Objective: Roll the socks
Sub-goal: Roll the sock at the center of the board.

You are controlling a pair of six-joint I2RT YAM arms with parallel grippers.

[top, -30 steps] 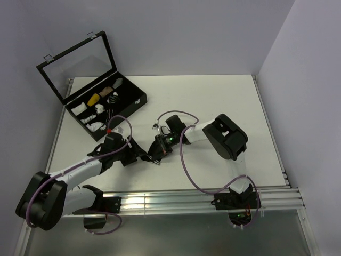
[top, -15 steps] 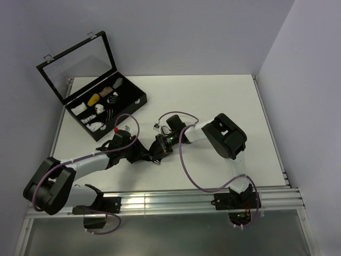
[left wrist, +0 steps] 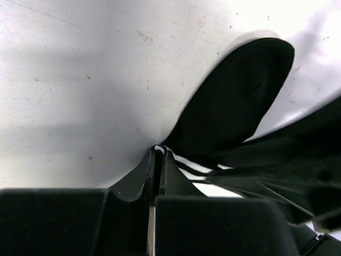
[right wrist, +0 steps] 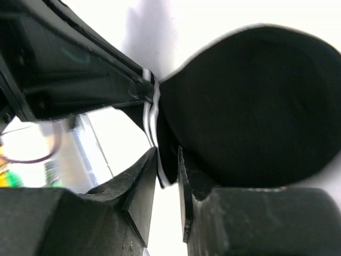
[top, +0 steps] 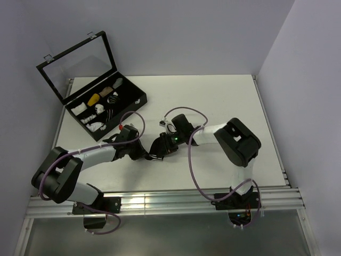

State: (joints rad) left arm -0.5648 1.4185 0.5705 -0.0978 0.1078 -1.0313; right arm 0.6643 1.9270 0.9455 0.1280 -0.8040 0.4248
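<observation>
The socks are black with thin white stripes at the cuff and lie on the white table between my two grippers. My left gripper is shut on the striped cuff, its fingers pressed together over the fabric. In the right wrist view the socks spread out as a rounded black flap. My right gripper stands slightly open, the cuff edge hanging loose between its fingers. From above, the left gripper and right gripper meet tip to tip and hide most of the fabric.
A black case with its clear lid raised stands at the back left and holds several small rolled bundles. An aluminium rail runs along the near edge. Walls close in behind and to the right.
My left gripper slid right to the socks and shut on the cuff. The right gripper, shut before, has parted its fingers a little, and that arm shifted slightly right.
</observation>
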